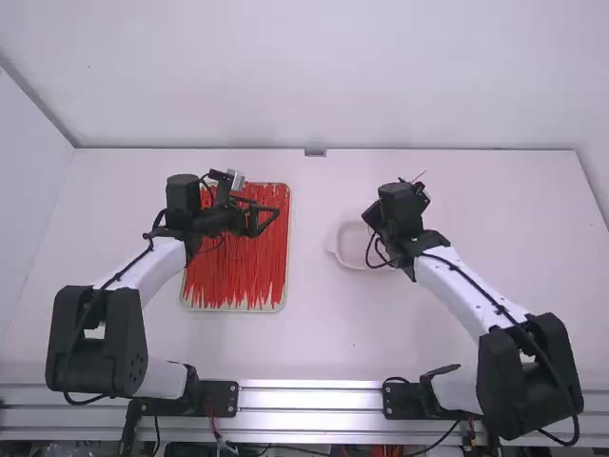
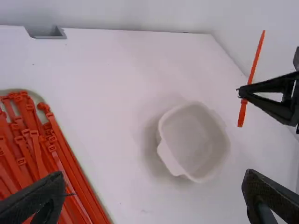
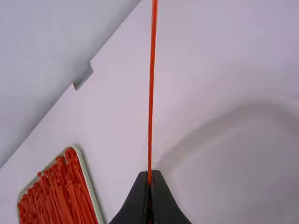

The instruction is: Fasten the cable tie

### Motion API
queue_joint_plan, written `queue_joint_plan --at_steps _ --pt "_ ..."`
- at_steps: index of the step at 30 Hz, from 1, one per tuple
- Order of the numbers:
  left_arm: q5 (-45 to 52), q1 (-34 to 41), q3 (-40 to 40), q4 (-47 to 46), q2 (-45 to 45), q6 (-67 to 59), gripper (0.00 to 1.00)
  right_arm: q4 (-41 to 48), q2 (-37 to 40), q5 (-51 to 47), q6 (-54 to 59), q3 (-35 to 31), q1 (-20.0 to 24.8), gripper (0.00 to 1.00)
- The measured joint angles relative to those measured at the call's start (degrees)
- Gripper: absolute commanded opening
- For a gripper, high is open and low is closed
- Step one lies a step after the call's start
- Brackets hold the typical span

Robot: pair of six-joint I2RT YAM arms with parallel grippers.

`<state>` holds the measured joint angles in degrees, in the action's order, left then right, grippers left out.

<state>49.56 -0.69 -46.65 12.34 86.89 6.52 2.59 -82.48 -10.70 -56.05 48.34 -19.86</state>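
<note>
Left claw: I see my left claw (image 1: pixel 250 217) spread wide with nothing between its fingers. It hangs over the far end of the tray (image 1: pixel 234 308), on the side nearer the middle of the desk (image 1: pixel 495 190). From the left wrist view, one finger (image 2: pixel 39 198) sits above the ties. It does not touch them.

Right claw: my right claw (image 3: pixel 150 176) is pinched tight on a single orange cable tie (image 3: pixel 151 93). The fingertips meet on the strap with no gap that I can make out.

Cable tie: it is up in the air, clear of the desk. It is one straight strap, close to upright with a slight tilt. A short length hangs below the grip and the long length runs out past the fingertips.

Spare ties: a loose pile of orange ties (image 1: pixel 238 271) lies in the tray, well apart from the held one.

Bowl: a white bowl (image 2: pixel 164 150) stands on the desk between the tray and the right claw, which is just beside it.

Far edge: a small grey notch (image 1: pixel 315 150) sits at the desk's back edge.
</note>
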Motion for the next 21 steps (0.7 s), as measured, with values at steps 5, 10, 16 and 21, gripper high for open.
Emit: queue_joint_plan --at_steps 5,10,16,21 --pt "-0.15 -0.02 0.0 -0.11 0.0 0.0 0.99 -8.59 0.0 -1.66 -0.59 -6.27 -0.17 0.0" --pt "-0.13 -0.02 0.0 -0.11 0.0 0.0 0.99 -14.58 0.0 -1.92 -0.57 -10.12 -0.17 0.0" --pt "-0.13 -0.02 0.0 -0.11 0.0 0.0 0.99 -19.61 0.0 -1.99 -0.61 -14.29 -0.17 0.0" --pt "-0.13 -0.02 0.0 -0.11 0.0 0.0 0.99 -20.11 0.0 -2.14 -0.83 -15.08 -0.11 0.0"
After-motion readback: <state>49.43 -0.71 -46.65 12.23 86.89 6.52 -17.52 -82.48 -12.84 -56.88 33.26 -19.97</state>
